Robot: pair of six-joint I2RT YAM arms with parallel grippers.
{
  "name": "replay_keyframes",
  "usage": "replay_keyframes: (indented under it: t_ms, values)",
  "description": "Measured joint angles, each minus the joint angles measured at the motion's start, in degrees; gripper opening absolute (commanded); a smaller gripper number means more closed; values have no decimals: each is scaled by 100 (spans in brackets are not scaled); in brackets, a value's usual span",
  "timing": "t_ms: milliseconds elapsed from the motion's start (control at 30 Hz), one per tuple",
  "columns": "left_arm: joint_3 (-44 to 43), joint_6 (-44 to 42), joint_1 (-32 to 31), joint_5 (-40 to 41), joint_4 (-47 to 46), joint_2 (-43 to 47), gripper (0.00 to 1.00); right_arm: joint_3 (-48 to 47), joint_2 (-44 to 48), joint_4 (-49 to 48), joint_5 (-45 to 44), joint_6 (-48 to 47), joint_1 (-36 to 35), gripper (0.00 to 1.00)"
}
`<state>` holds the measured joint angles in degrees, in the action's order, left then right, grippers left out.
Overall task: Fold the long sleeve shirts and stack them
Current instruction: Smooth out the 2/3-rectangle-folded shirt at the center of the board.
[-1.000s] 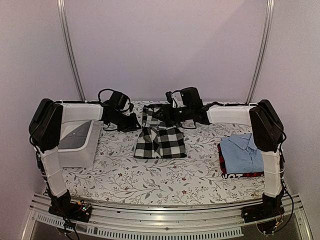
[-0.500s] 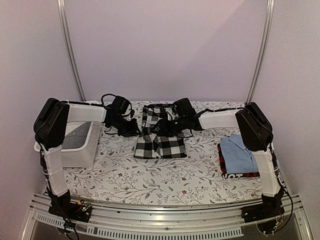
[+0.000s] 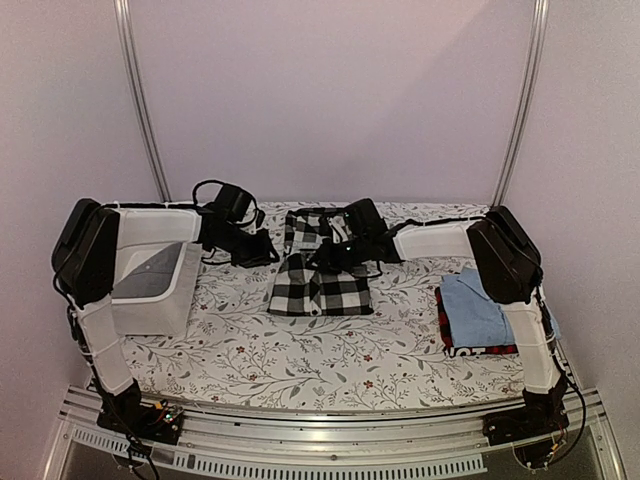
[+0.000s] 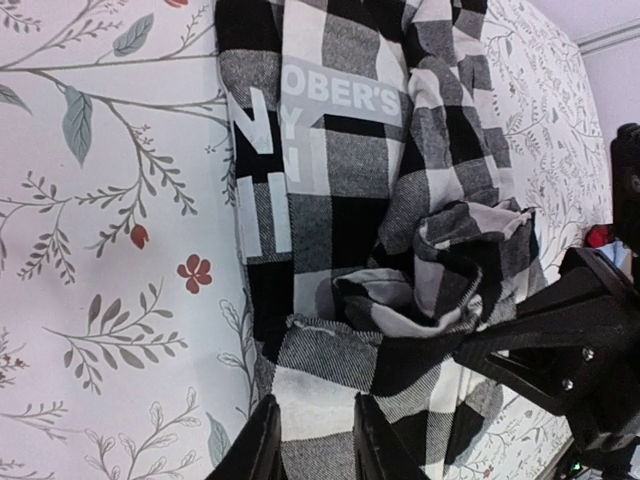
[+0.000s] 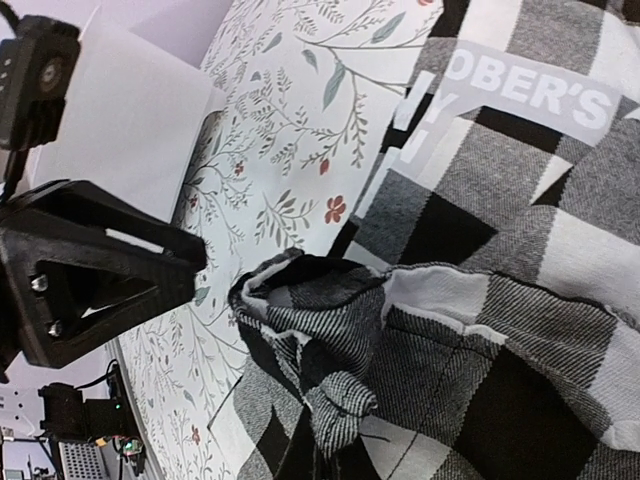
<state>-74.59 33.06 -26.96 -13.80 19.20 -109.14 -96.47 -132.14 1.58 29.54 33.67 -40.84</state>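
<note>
Checked shirt (image 3: 320,285) | fold clenched in right tool (image 4: 465,352) | left tool (image 4: 312,445) parted, beside it

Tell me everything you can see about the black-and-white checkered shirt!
The checked shirt is soft woven cloth in big black and white squares, with white lettering. It lies partly folded on the flowery table, toward the back. One part is bunched up where the right gripper seems to pinch it. The left gripper hovers open over its edge.
</note>
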Motion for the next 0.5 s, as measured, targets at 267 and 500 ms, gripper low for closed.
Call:
replay_keyframes:
  t_ms: [267,500]
  values:
    - [0,105,-262,-258,-76,101,23,164,20,155,-870,109,-2,10]
    - [-393,184,-450,-481,-389,-546,22,295,59,129,-1027,160,-37,37]
